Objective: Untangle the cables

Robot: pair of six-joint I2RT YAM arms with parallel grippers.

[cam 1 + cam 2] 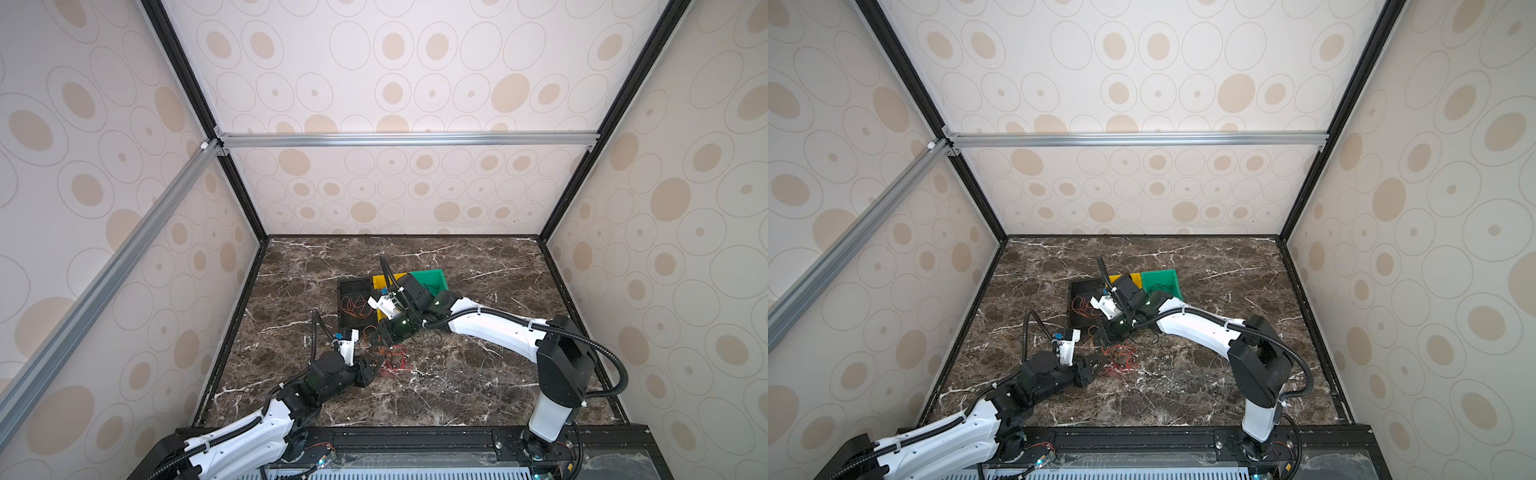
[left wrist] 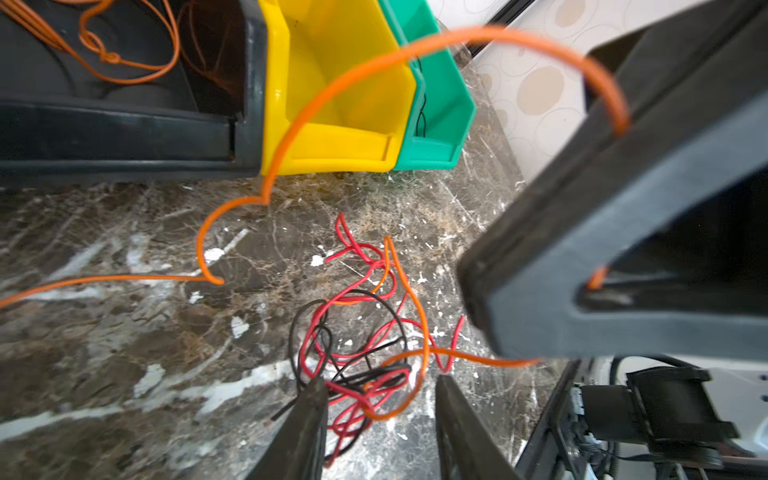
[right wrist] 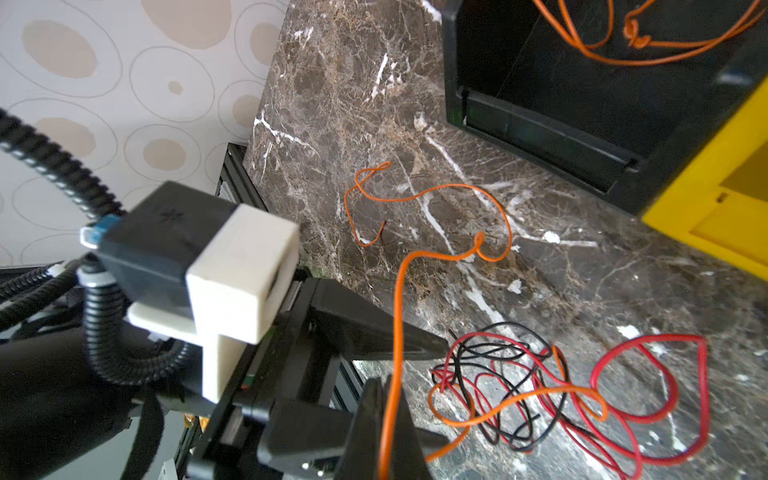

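A tangle of thin red, black and orange cables [image 2: 365,357] [image 3: 519,386] lies on the marble table, just in front of the bins in both top views [image 1: 397,361] [image 1: 1121,359]. My left gripper [image 2: 380,399] [image 1: 376,365] sits low at the tangle, jaws apart, with loops of it between the fingertips. My right gripper [image 3: 388,419] [image 1: 376,338] hovers close above, shut on one orange cable [image 3: 397,311]. That cable arcs away from it [image 2: 374,70] and curls down onto the table.
A black bin [image 1: 353,286] holds more orange cables [image 1: 357,307]. A yellow bin [image 1: 384,279] and a green bin [image 1: 432,278] with a black wire inside stand beside it. Bare marble lies toward the front edge. Patterned walls enclose the table.
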